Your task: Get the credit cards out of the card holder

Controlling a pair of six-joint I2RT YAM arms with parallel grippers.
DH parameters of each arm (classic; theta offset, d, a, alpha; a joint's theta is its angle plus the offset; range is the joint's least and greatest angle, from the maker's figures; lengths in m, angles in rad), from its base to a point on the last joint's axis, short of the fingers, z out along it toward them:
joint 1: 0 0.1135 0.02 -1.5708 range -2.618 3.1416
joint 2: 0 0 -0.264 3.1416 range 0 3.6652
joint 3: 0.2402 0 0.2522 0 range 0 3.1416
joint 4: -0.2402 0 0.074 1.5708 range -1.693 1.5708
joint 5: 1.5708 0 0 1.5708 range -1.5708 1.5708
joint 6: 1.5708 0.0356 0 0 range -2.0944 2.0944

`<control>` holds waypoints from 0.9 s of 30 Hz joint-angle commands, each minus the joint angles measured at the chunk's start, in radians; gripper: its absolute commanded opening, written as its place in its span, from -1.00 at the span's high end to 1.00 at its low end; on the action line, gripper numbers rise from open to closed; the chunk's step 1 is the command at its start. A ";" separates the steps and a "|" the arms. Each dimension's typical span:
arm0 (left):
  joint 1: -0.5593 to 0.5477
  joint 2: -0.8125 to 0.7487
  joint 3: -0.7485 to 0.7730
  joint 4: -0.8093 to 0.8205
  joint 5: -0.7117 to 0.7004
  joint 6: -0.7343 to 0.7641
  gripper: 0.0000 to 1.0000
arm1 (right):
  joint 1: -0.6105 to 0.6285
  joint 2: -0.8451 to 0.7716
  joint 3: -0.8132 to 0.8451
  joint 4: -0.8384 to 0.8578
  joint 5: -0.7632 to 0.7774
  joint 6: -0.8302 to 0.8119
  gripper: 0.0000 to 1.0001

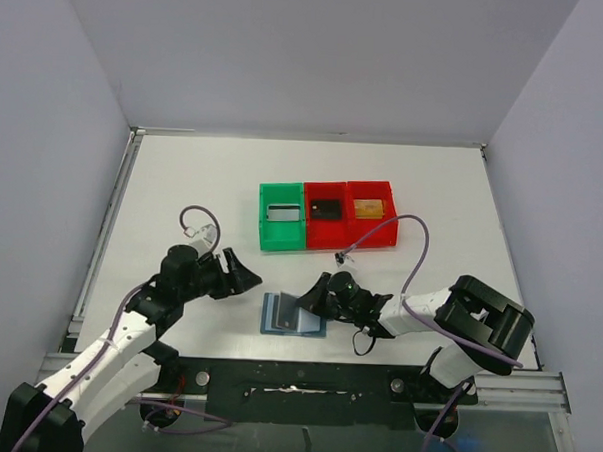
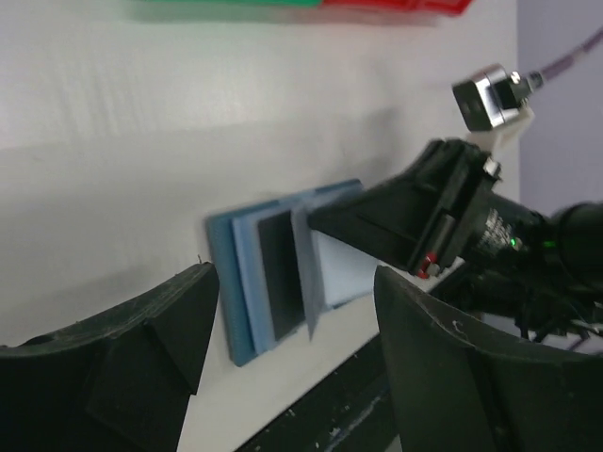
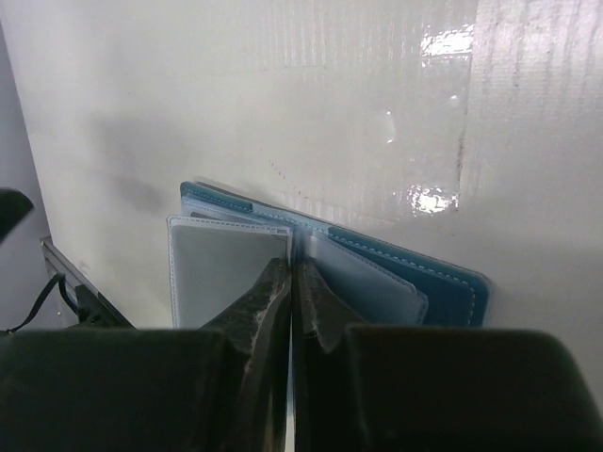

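Right wrist — right gripper point(image 3: 292, 270) tight on card holder point(image 3: 454, 284)

The top view looks down from above and behind the arm bases and takes in the whole table point(image 1: 183, 181). The left wrist view looks low across the table, between its own fingers point(image 2: 160, 320), at the wallet point(image 2: 247, 282) and right gripper point(image 2: 316, 218). The right wrist view sits close above the wallet point(image 3: 443, 282). All three views share the wallet point(image 1: 278, 315).
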 commanded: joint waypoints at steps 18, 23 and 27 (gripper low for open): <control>-0.419 0.193 -0.107 0.425 -0.164 -0.244 -0.16 | -0.038 0.007 -0.085 0.093 -0.069 0.038 1.00; -0.419 0.224 -0.127 0.482 -0.125 -0.266 -0.03 | -0.039 0.017 -0.072 0.085 -0.078 0.034 1.00; -0.420 0.251 -0.140 0.521 -0.109 -0.281 0.07 | -0.040 0.018 -0.050 0.051 -0.082 0.024 1.00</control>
